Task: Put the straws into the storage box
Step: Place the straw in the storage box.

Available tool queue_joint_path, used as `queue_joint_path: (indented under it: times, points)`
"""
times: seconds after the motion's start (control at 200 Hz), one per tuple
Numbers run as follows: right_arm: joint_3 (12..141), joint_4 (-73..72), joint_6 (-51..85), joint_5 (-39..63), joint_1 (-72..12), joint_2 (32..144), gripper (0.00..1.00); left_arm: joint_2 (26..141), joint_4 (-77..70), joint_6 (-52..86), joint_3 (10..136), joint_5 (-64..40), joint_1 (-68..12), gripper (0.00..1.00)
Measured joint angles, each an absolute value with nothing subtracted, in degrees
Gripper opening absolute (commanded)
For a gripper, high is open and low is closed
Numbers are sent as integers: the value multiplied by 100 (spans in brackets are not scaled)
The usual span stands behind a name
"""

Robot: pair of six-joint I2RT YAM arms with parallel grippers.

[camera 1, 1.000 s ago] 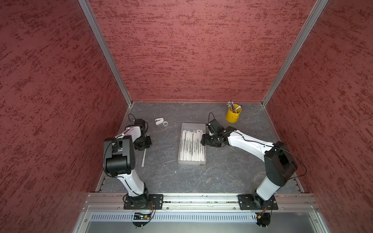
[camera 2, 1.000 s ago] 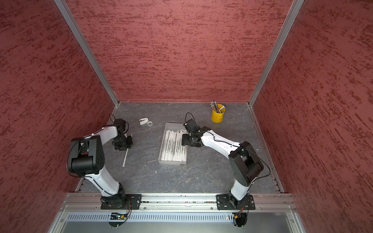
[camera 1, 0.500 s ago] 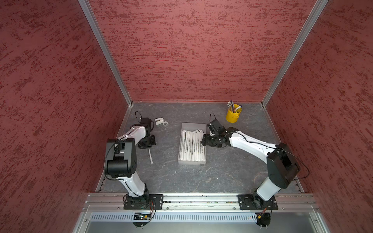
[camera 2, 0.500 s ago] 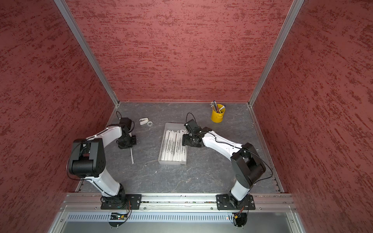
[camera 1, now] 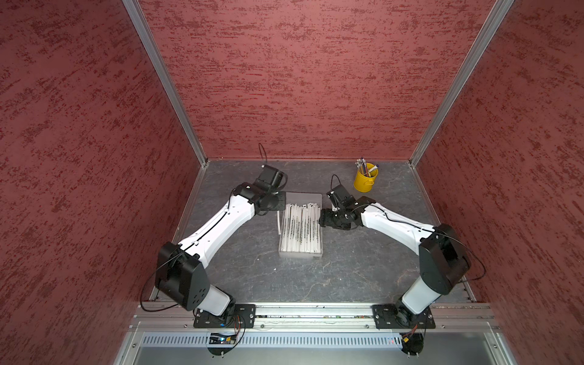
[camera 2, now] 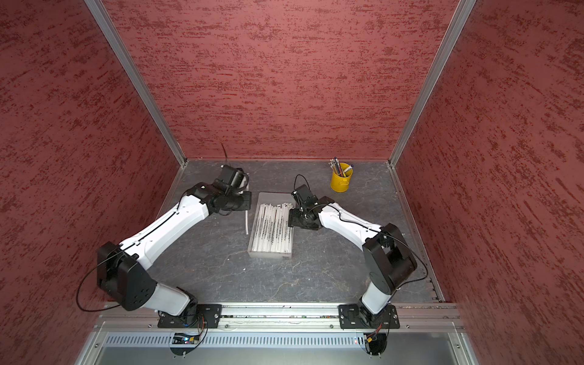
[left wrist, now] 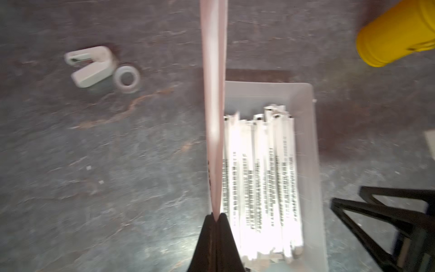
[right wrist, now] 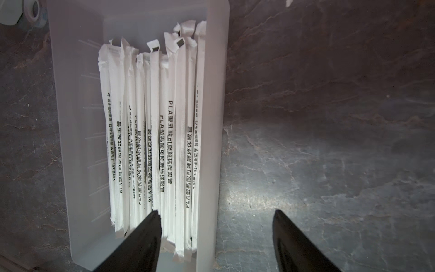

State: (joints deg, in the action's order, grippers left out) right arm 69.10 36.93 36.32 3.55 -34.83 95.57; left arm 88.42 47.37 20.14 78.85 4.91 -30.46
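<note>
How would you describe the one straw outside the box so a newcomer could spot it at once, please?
Find the central grey box, packed with printed white straws. Along its long wall on the left arm's side runs one more straw, parallel to the rest. It alone is outside the walls, pinched near one end by the shut left fingers.

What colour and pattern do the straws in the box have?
White straws with black print along them; clearest in the right wrist view.
</note>
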Motion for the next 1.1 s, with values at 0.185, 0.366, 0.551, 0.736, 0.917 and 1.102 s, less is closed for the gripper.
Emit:
queue_joint_path:
  times: [0.185, 0.366, 0.551, 0.736, 0.917, 1.102]
  points:
    - [6921, 3715, 3671, 318, -3400, 9557, 75, 10057, 4541, 2187, 8134, 248, -3461, 4]
    - [6888, 3712, 3752, 316, -3402, 9478, 75, 10648, 4576, 2252, 8018, 174, -3481, 5]
    - [6879, 3708, 3767, 314, -3402, 9470, 75, 10739, 4630, 2252, 8003, 279, -3594, 7]
    - [6877, 3708, 3769, 279, -3402, 9474, 75, 10919, 4705, 2252, 8003, 451, -3667, 10]
    - [6877, 3710, 3767, 250, -3402, 9483, 75, 10943, 4840, 2231, 8005, 576, -3660, 33]
    - [6884, 3758, 3667, 110, -3389, 9483, 76, 10534, 5013, 2241, 8012, 663, -3627, 59]
